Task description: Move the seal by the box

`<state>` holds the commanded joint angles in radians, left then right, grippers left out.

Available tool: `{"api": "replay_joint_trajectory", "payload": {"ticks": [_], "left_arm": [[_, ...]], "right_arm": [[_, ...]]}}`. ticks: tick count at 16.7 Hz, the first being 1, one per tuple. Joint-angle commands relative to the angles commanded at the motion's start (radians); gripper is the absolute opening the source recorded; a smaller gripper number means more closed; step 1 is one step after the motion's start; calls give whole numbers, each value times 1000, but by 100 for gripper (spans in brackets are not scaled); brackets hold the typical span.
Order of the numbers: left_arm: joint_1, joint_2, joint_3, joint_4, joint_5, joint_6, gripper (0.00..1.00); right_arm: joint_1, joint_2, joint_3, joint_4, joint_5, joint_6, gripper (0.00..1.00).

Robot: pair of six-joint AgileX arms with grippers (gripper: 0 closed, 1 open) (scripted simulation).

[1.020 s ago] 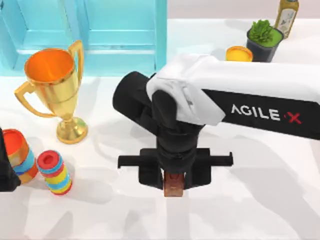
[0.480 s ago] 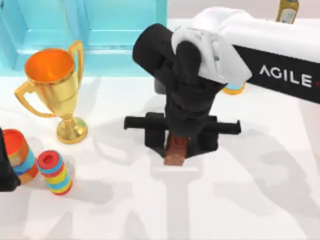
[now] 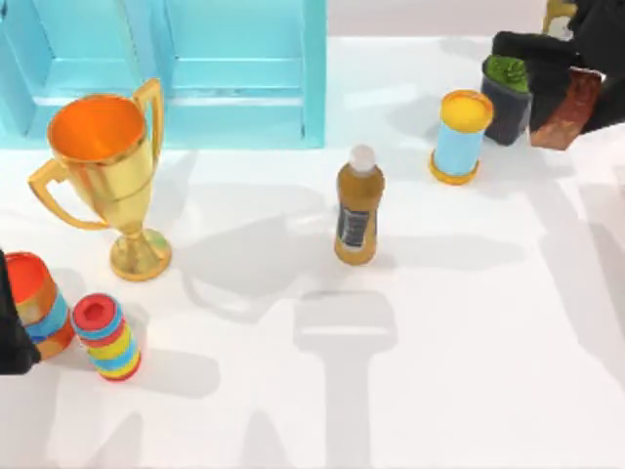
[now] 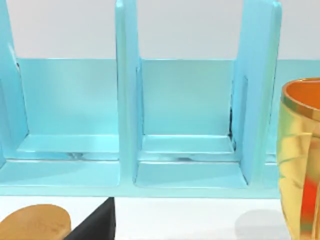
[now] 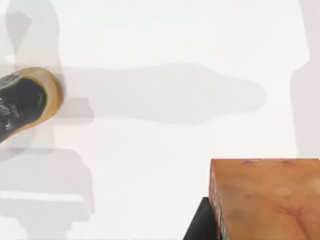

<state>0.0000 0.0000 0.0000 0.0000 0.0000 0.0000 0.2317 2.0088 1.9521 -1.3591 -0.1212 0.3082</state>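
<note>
You are in the carry step: your right gripper (image 3: pixel 576 93), at the far right edge of the top view, is clenched on the seal (image 3: pixel 566 109) and holds it clear of the table (image 3: pixel 469 322). The seal hangs from the fingers with its long axis tilted, its lower end slanting away from the claw toward the table's left. In the right wrist view the seal's (image 5: pixel 265 197) flat reddish face sits just past the fingers, with bare table beyond it and the amber bottle (image 5: pixel 22 102) well off.

The blue box (image 3: pixel 195 68) lies far from the claw, across the table at the rear left. I judge your next move as one further to the right, taking the seal out of the top view.

Your left gripper (image 3: pixel 12 322) sits parked at the left edge.
</note>
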Motion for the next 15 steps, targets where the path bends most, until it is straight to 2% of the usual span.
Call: {"api": "replay_joint_trajectory", "payload": {"ticks": [3,6,12,15], "left_arm": [[0,0,0,0,0,0,100],[0,0,0,0,0,0,100],[0,0,0,0,0,0,100],[0,0,0,0,0,0,100]], "right_arm": [[-114,27,-2,-62,70,-148,0],[-158,45,-18,-88,120,-217,0],[-162,42,-8,-71,113,-223,0],[-175,36,9,26,74,-239,0]]}}
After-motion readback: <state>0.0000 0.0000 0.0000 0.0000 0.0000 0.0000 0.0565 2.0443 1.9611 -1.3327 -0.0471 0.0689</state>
